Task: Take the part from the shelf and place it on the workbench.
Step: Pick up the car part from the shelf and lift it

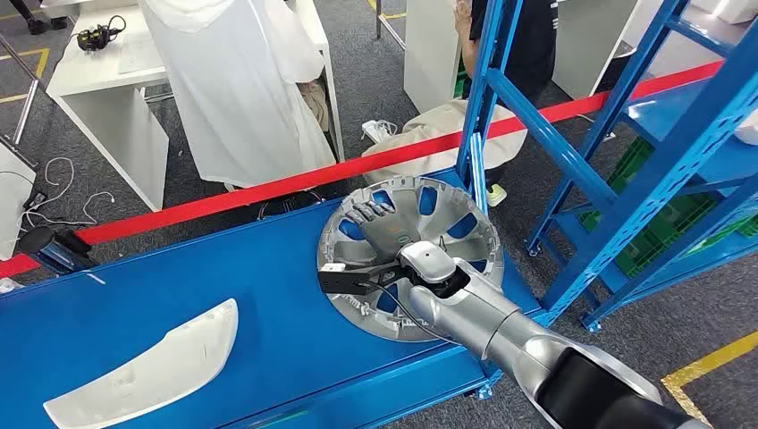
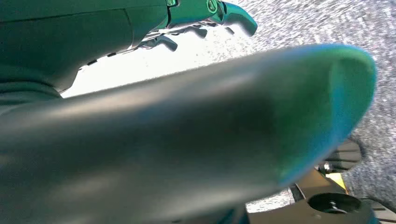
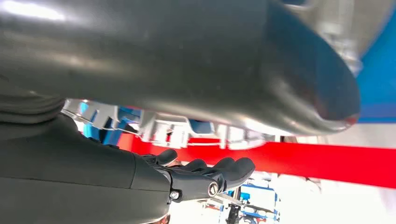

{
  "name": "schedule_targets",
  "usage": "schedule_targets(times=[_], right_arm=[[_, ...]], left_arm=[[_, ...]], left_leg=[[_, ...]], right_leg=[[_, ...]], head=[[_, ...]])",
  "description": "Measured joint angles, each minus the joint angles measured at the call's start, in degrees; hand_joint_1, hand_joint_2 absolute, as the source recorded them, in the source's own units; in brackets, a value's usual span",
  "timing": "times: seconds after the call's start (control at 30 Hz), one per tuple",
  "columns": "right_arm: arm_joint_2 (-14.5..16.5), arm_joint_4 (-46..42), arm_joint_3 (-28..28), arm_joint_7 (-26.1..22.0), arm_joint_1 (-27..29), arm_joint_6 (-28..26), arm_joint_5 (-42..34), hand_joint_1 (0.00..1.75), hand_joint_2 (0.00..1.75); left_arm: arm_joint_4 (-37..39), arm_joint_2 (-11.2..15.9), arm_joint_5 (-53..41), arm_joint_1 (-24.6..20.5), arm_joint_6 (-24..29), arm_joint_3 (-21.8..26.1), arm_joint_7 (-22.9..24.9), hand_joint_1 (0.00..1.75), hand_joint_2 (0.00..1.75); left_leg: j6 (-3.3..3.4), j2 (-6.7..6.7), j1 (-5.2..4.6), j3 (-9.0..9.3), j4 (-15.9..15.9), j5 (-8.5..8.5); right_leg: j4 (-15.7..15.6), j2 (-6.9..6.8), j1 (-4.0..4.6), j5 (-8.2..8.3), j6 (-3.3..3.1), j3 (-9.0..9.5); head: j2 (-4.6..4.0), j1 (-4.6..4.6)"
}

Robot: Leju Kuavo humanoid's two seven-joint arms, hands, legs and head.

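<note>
My right hand (image 1: 371,214) is lying across the silver wheel cover (image 1: 410,256), the dark fingers (image 1: 368,211) stretched toward its far rim while my silver forearm is crossing the disc from the near right. From the head view the fingers are resting on the cover's inner face, and I cannot tell whether they are clamping any part of it; in the right wrist view the fingers (image 3: 219,170) are lying side by side, slightly curled, with the thick thumb (image 3: 261,70) spread well away from them and the cover's ribbed rim (image 3: 163,128) showing between the two. The wheel cover is lying flat, hollow side up, on the blue workbench (image 1: 223,295), at its right end, just beside the upright of the blue shelf (image 1: 661,152). A white curved panel (image 1: 147,366) is lying on the same workbench, well apart from the cover, toward the near left. My left hand (image 2: 205,23) is hanging over grey carpet, its fingers curling loosely with nothing in them. Beyond the workbench a red barrier band (image 1: 268,189) is running across the floor, a white table (image 1: 116,71) is standing behind it, and a person in dark clothing (image 1: 509,36) is sitting by the shelf.
</note>
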Motion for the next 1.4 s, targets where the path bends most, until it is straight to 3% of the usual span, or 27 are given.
schedule_targets(times=[0.13, 0.2, 0.3, 0.33, 0.37, 0.4, 0.5, 0.57, 0.7, 0.8, 0.93, 1.4], right_arm=[[-0.29, -0.14, 0.07, 0.02, 0.41, 0.06, -0.34, 0.0, 0.0], [-0.53, -0.24, 0.11, 0.03, 0.53, 0.05, -0.37, 0.0, 0.0], [-0.73, -0.36, 0.16, 0.03, 0.66, 0.09, -0.39, 0.0, 0.0], [-0.75, -0.36, 0.19, 0.03, 0.77, 0.14, -0.4, 0.0, 0.0], [-0.76, -0.36, 0.22, 0.03, 0.87, 0.18, -0.42, 0.0, 0.0], [-0.76, -0.37, 0.26, 0.03, 0.94, 0.2, -0.47, 0.0, 0.0], [-0.81, -0.72, 0.32, 0.04, 0.99, 0.14, -0.68, 0.0, 0.0], [-0.89, -1.2, 0.34, 0.07, 1.11, 0.08, -0.79, 0.0, 0.0], [-1.1, -2.19, 0.36, 0.32, 1.59, 0.09, -0.92, 0.0, 0.0], [-1.32, -3.11, 0.37, 0.51, 2.21, 0.37, -0.98, 0.0, 0.0], [-1.59, -4.12, 0.38, 1.17, 2.65, 1.06, -1.2, 0.0, 0.0], [-2.11, -5.56, 0.38, 2.97, 3.74, 3.89, -5.07, 0.0, 0.0]], left_arm=[[-0.05, -0.07, -0.12, -0.23, -0.06, 0.0, -0.56, 0.0, 0.0], [-0.07, -0.19, -0.15, -0.25, -0.07, 0.01, -0.63, 0.0, 0.0], [-0.18, -0.2, -0.47, -0.32, -0.05, 0.02, -0.62, 0.0, 0.0], [-0.19, -0.21, -0.65, -0.31, -0.05, 0.02, -0.63, 0.0, 0.0], [-0.19, -0.21, -0.81, -0.29, -0.05, 0.02, -0.68, 0.0, 0.0], [-0.19, -0.21, -0.93, -0.26, -0.05, 0.02, -0.78, 0.0, 0.0], [-0.2, -0.2, -1.14, -0.25, -0.05, 0.02, -1.08, 0.0, 0.0], [-0.23, -0.17, -1.24, -0.25, -0.05, 0.02, -1.14, 0.0, 0.0], [-0.27, 0.02, -1.75, -0.13, -0.05, 0.02, -1.22, 0.0, 0.0], [-0.27, 0.1, -2.04, -0.07, 0.03, 0.02, -1.18, 0.0, 0.0], [-0.27, 0.14, -2.3, 0.03, 0.15, 0.02, -1.13, 0.0, 0.0], [-0.27, 0.19, -2.98, 0.02, 0.7, 0.0, -1.54, 0.0, 0.0]], left_leg=[[0.94, -0.08, -0.02, 0.11, -1.18, -0.09], [1.8, -0.03, 0.28, -0.16, -1.16, 0.22], [2.67, 0.04, 0.27, -0.78, -0.96, 0.25], [2.73, 0.05, 0.24, -1.05, -0.72, 0.27], [2.76, 0.06, 0.22, -1.34, -0.43, 0.29], [2.76, 0.05, 0.22, -1.63, -0.09, 0.29], [2.51, -0.03, 0.17, -2.32, 0.85, 0.31], [1.99, -0.09, 0.07, -2.56, 1.15, 0.42], [2.24, -0.07, -0.15, -2.65, 0.96, 0.46], [1.5, -0.08, -0.14, -2.56, 0.55, 1.12], [1.16, -0.11, -0.13, -2.57, 0.32, 1.41], [1.06, -0.12, -0.13, -2.71, 0.36, 1.46]], right_leg=[[0.8, -0.09, 0.32, -0.53, 1.01, -0.81], [2.83, -0.22, 0.35, -2.58, 1.62, -1.52], [13.28, -0.39, 0.17, -8.89, 2.33, -5.2], [16.55, -0.43, 0.13, -10.2, 2.46, -6.27], [17.96, -0.46, 0.11, -10.49, 2.52, -6.45], [17.02, -0.5, 0.11, -9.74, 2.5, -5.46], [6.11, -0.58, 0.26, -6.26, 2.04, 1.43], [2.45, -0.58, 0.49, -5.95, 1.6, 3.42], [1.8, -0.53, 0.47, -5.72, 1.62, 3.26], [1.84, -0.54, 0.49, -5.49, 1.24, 3.1], [1.89, -0.54, 0.51, -5.36, 1.04, 2.96], [1.92, -0.55, 0.34, -5.31, 1.09, 2.9]], head=[[0.01, 0.0], [0.01, 0.22], [0.01, 0.5], [0.01, 0.5], [0.01, 0.51], [0.01, 0.51], [0.01, 0.5], [0.0, 0.5], [0.01, 0.53], [0.01, 0.52], [0.01, 0.52], [0.02, 0.54]])
